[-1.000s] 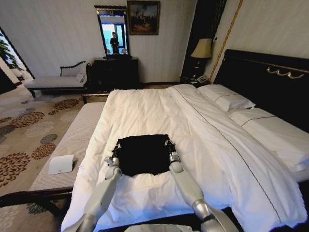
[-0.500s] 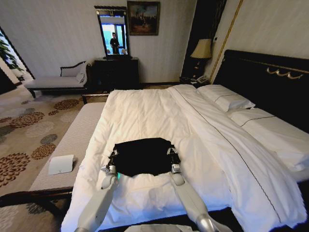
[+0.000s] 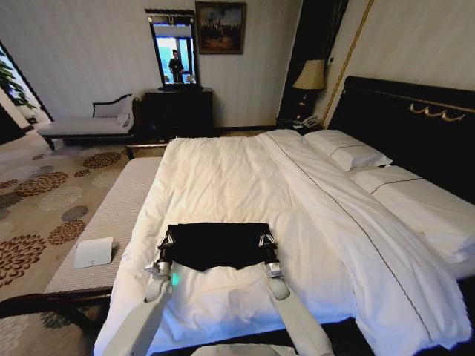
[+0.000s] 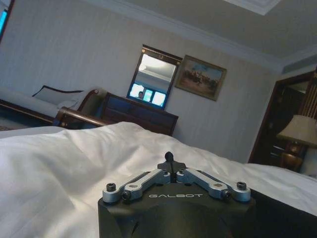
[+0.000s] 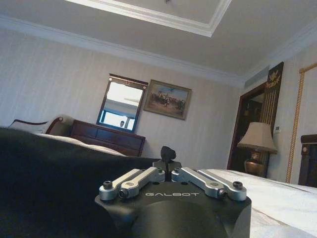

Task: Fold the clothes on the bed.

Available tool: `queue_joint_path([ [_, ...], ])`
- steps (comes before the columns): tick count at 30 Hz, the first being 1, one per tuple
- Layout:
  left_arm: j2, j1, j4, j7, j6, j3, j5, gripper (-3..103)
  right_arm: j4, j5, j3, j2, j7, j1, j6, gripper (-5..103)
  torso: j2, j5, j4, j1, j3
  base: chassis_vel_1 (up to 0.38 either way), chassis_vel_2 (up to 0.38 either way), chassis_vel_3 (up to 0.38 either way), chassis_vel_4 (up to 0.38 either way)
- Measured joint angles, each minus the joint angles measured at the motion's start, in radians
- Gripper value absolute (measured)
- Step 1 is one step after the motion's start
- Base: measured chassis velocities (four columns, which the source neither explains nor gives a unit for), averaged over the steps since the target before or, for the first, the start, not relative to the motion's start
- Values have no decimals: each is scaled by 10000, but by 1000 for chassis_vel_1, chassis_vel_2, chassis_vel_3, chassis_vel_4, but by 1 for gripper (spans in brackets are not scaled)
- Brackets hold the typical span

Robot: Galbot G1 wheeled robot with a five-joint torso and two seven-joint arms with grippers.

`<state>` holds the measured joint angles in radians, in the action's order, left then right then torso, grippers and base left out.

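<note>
- Black T-shirt (image 3: pixel 215 245) lying as a wide, shallow rectangle on the white duvet of the bed (image 3: pixel 223 178), at 6 o'clock of the mattress, near the foot edge.
- Left gripper (image 3: pixel 164 242) at the shirt's 9 o'clock edge, right gripper (image 3: pixel 266 242) at its 3 o'clock edge, one at each far corner.
- In both wrist views, linkage drawn together to a single point: left gripper (image 4: pixel 169 159) and right gripper (image 5: pixel 168 153) look clenched, judged to be pinching the shirt's fabric, though the pinch itself is hidden.
- In the right wrist view, black cloth (image 5: pixel 54 178) bulking just beside that gripper.
- Progress, as a judgement: first fold under way, far hem being carried toward the near hem; sleeves and final halving not yet done, so well short of finished.
- Against the earlier frames: both grippers now nearer the robot, toward 6 o'clock; shirt's far edge pulled back with them, so the black patch reads shorter front-to-back and squarer at its far edge; camera and bedding unchanged.
</note>
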<state>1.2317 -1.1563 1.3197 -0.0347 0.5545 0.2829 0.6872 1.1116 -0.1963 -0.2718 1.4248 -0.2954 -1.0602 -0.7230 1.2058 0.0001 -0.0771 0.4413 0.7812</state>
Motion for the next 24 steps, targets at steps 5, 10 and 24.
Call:
queue_joint_path([
  [5,-90,-325,330,4,1,22,-175,0,477,-104,-6,4,-13,-446,1,1,1,0,0,-1,-1,0,0,0,0],
  [10,-190,-512,456,2,64,77,-271,0,815,-90,-37,-98,-87,-805,2,1,0,-2,0,-1,-1,0,0,0,0],
  [24,-340,-1410,1150,196,-112,396,-439,0,1155,-5,-114,-296,-179,-1334,-14,1,0,0,0,-1,-1,0,0,0,0],
])
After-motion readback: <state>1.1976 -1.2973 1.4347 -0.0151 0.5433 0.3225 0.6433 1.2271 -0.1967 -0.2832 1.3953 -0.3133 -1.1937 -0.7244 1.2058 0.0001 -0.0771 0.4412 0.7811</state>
